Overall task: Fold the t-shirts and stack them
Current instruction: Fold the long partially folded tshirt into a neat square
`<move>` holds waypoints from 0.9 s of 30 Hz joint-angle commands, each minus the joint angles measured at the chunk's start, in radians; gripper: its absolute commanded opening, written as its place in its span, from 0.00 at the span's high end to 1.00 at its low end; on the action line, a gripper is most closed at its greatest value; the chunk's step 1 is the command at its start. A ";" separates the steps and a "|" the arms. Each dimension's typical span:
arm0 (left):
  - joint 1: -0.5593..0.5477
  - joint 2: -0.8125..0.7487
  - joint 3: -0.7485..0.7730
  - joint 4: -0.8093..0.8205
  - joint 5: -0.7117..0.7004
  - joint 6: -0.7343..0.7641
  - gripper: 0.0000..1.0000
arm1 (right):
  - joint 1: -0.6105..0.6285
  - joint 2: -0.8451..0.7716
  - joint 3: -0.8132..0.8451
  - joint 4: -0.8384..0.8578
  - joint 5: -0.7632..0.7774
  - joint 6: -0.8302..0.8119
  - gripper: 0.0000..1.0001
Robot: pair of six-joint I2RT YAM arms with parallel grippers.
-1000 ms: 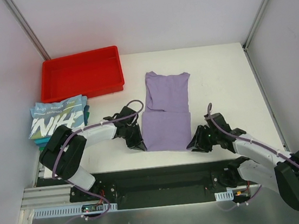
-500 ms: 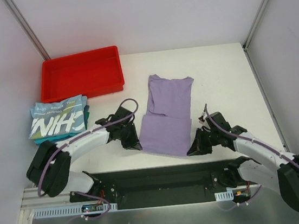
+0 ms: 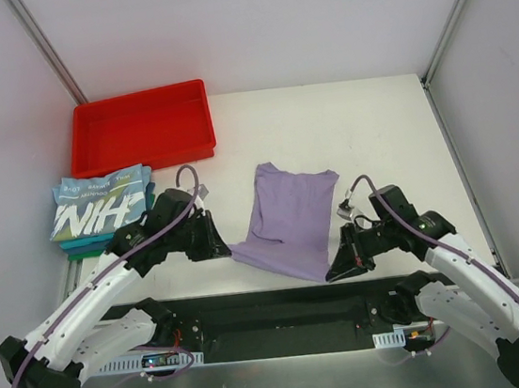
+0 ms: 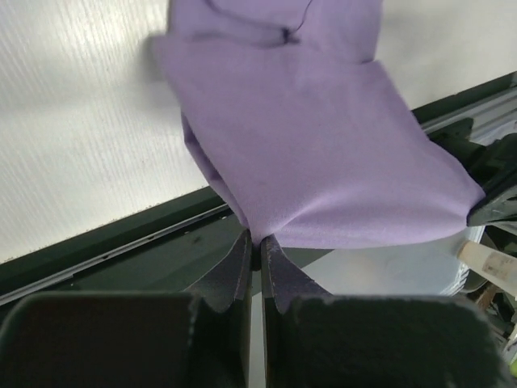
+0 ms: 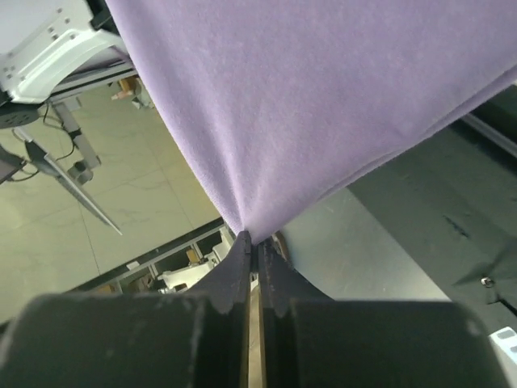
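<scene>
A lavender-purple t-shirt (image 3: 288, 217) hangs stretched between my two grippers, its near edge lifted off the white table. My left gripper (image 3: 225, 251) is shut on its near left corner; the left wrist view shows the cloth (image 4: 323, 153) pinched at the fingertips (image 4: 257, 241). My right gripper (image 3: 334, 274) is shut on its near right corner; the right wrist view shows the cloth (image 5: 307, 105) pinched in that gripper (image 5: 254, 239). A stack of folded t-shirts (image 3: 102, 209), light blue with white lettering on top of teal, lies at the left.
A red plastic tray (image 3: 140, 127) stands at the back left, behind the folded stack. A black base strip (image 3: 283, 307) runs along the table's near edge. White walls close in the table on three sides.
Both grippers have lifted the shirt's near edge off the table and drawn it toward the near edge. The shirt's far end has slid nearer. Both arms have risen.
</scene>
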 commanded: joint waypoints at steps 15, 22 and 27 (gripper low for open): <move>0.042 0.279 0.418 0.004 -0.260 0.120 1.00 | -0.253 0.169 0.211 -0.109 -0.117 -0.141 1.00; 0.115 0.469 0.576 0.012 -0.216 0.172 1.00 | -0.382 0.255 0.255 -0.085 -0.137 -0.165 1.00; 0.157 0.589 0.654 0.013 -0.165 0.196 1.00 | -0.420 0.362 0.292 -0.058 -0.152 -0.183 0.99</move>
